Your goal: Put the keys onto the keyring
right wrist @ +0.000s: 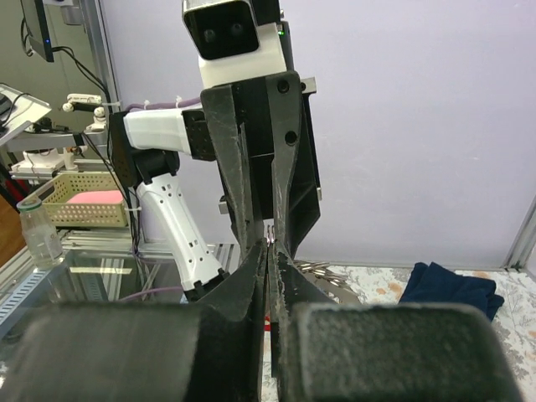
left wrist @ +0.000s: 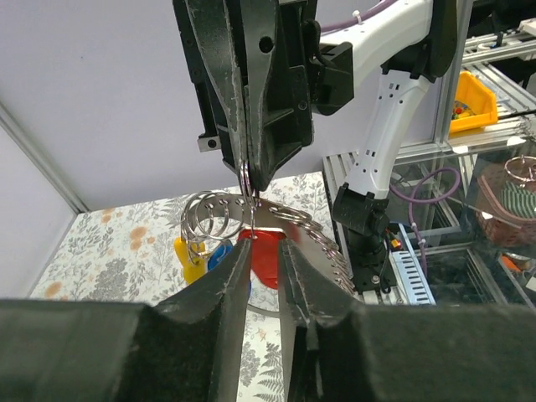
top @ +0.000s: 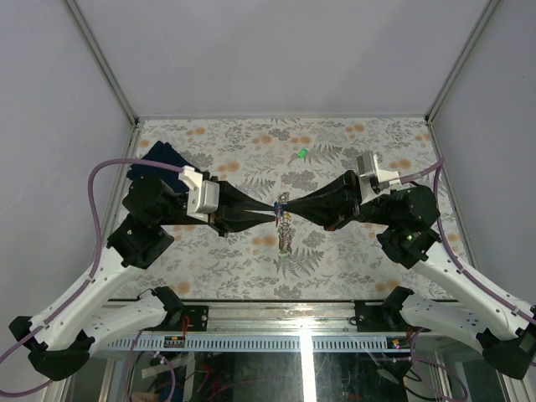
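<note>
We're mid-threading: the right gripper (left wrist: 249, 177) pinches the keyring (left wrist: 213, 198) tight, the left gripper (left wrist: 264, 244) sits level with it, jaws barely parted at the ring, so next we'd check it hangs, then fetch the green key (top: 301, 153) beyond the keyring.
</note>
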Available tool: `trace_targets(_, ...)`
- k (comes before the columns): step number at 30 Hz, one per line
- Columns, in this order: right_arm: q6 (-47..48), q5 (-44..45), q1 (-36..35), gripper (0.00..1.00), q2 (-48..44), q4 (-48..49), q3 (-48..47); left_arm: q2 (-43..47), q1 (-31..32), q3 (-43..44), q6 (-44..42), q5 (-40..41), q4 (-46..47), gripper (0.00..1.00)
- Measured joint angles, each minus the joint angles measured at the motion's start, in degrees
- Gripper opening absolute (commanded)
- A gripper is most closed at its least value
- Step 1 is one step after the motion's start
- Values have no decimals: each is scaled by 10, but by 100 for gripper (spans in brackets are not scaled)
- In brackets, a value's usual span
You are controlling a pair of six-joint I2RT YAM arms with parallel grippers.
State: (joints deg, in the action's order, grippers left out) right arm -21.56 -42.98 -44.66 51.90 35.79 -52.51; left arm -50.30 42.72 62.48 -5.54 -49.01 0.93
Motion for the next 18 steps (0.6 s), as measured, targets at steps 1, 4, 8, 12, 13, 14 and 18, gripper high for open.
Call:
trace_targets(1, 1, -1, 0, 0, 0, 3, 0, 3, 0, -5, 5, 1, 7, 23)
trace_targets(4, 6, -4, 0, 0, 0, 0, 0, 12, 0, -21, 27, 3, 37, 28)
trace_targets(8, 14, -19, 0, 0, 0, -9, 0, 19, 0, -46, 75, 7, 111, 31)
trace_targets(12, 24, -30, 0, 0, 0, -19, -2, 22, 0, -70, 120, 15, 176, 33)
trace_targets(13, 26, -31, 0, 0, 0, -22, -2, 22, 0, -73, 129, 16, 186, 33)
trace_targets(14, 27, -32, 0, 0, 0, -24, -2, 21, 0, -74, 134, 17, 191, 33)
trace_targets(18, 32, -32, 0, 0, 0, -30, -5, 17, 0, -74, 153, 19, 217, 33)
